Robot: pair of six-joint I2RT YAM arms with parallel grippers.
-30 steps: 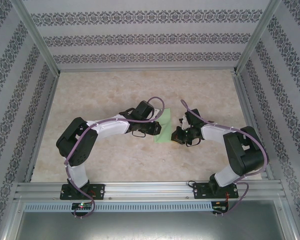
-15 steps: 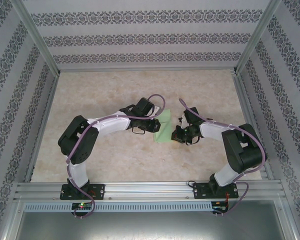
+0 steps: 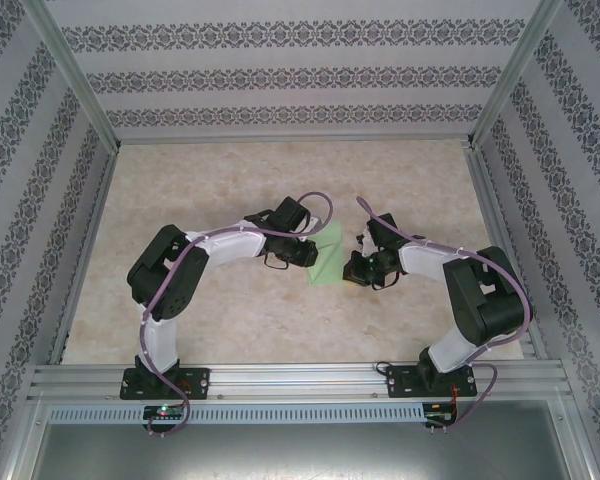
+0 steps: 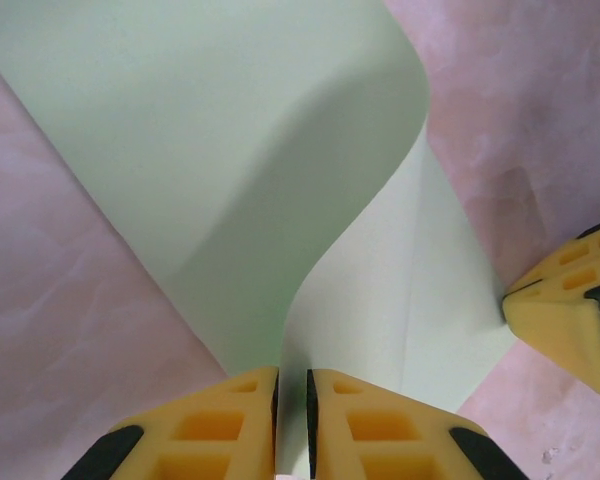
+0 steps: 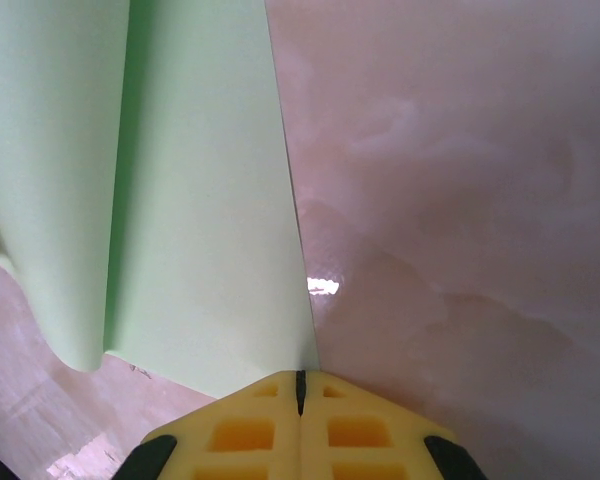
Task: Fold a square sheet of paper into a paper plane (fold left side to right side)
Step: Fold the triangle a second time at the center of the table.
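Note:
The square sheet of paper (image 3: 329,262) is light green and lies at the table's middle between both arms. My left gripper (image 3: 310,252) is part open around its left edge. In the left wrist view that edge stands between the jaws (image 4: 291,400), and the lifted paper (image 4: 210,150) curls up and over the flat part. My right gripper (image 3: 353,270) is shut, with its tips (image 5: 301,385) resting at the sheet's right edge, near a corner of the flat paper (image 5: 200,230). One of the right gripper's fingers (image 4: 568,322) shows beside the sheet.
The marbled table top (image 3: 230,180) is walled by patterned panels with metal rails at the sides (image 3: 85,240) and front (image 3: 300,378). Purple cables loop over both arms. Open floor lies behind and to both sides of the paper.
My left arm has lowered its gripper slightly at the paper's lifted edge. The right gripper has stayed at the sheet's right edge.

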